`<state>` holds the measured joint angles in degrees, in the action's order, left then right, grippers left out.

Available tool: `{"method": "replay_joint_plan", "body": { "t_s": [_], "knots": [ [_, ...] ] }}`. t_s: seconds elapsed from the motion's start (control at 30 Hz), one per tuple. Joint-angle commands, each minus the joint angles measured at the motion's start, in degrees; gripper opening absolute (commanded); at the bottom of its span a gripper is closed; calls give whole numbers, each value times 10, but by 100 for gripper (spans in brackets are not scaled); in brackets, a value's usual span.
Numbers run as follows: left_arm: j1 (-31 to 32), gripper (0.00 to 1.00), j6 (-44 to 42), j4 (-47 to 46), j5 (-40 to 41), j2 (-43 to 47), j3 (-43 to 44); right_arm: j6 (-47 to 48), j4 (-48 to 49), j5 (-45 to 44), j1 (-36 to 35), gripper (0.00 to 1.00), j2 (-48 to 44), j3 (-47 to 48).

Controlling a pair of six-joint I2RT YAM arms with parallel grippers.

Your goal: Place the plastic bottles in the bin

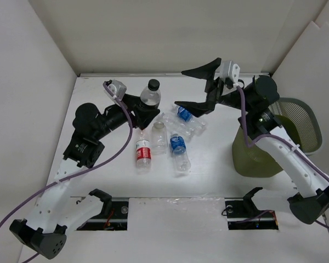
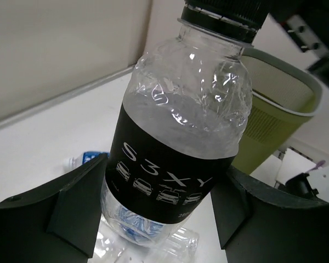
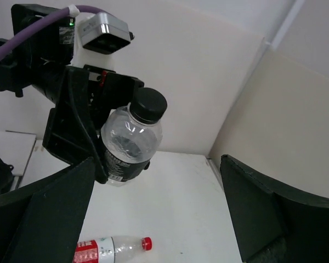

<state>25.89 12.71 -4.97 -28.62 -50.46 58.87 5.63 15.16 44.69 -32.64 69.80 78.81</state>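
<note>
Overhead, a white table with walls on three sides, and two black-and-white robot arms reaching in from its near edge. The left gripper point(image 1: 148, 103) is up over the table's far middle, its jaws pinching a dark-labelled bottle point(image 1: 150, 94) with a black cap, held clear of the surface. The right gripper point(image 1: 193, 87) hovers just beside it, toward the far right, jaws spread wide and holding nothing. Around the table's centre about five more plastic bottles lie on their sides. They include a red-labelled bottle point(image 1: 143, 154), a plain bottle point(image 1: 159, 134), a blue-labelled bottle point(image 1: 179, 149) and two others close by. The bin point(image 1: 304, 123), olive with a grey mesh top, stands at the right edge, well apart from the held bottle. Whether anything lies inside cannot be told, because the right arm crosses it. The task looks to be at an early stage: one bottle is picked up but not yet dropped in, and the rest wait on the table.
</note>
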Motion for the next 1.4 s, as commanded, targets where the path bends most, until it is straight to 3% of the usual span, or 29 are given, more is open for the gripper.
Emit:
{"method": "replay_joint_plan", "body": {
  "t_s": [0.0,0.27,0.53,0.6,0.67,0.77,0.93,0.97,1.0,1.07,1.1,1.23,1.37],
  "knots": [
    [1,0,-16,-96,-110,4,-2,-47,82,34,-2,99,1,13],
    [1,0,-1,-135,-173,-3,-8,-58,102,53,-59,99,40,7],
    [1,0,-6,-141,-173,2,-8,-58,116,42,-106,99,74,2],
    [1,0,-6,-141,-180,2,-8,-58,116,37,-119,94,81,7],
    [1,0,1,-152,-186,2,-8,-68,132,37,-119,79,89,7],
    [1,0,1,-144,-192,2,-13,-97,170,43,-124,66,101,1],
    [1,1,-4,-123,-197,-4,-2,-107,190,43,-130,5,106,6],
    [1,9,-4,-123,-192,-4,-2,-107,190,43,-130,0,106,6],
    [1,46,3,-123,-186,-4,-2,-107,190,43,-130,0,106,6],
    [1,88,9,-123,-159,-4,-2,-107,190,36,-124,0,99,0],
    [1,100,9,-123,-148,4,-8,-102,190,30,-114,0,94,-8],
    [1,100,14,-100,-76,17,-18,-102,171,24,-46,0,34,-33],
    [1,100,28,2,85,-5,7,-76,85,18,82,0,-46,-51]
  ]
}}
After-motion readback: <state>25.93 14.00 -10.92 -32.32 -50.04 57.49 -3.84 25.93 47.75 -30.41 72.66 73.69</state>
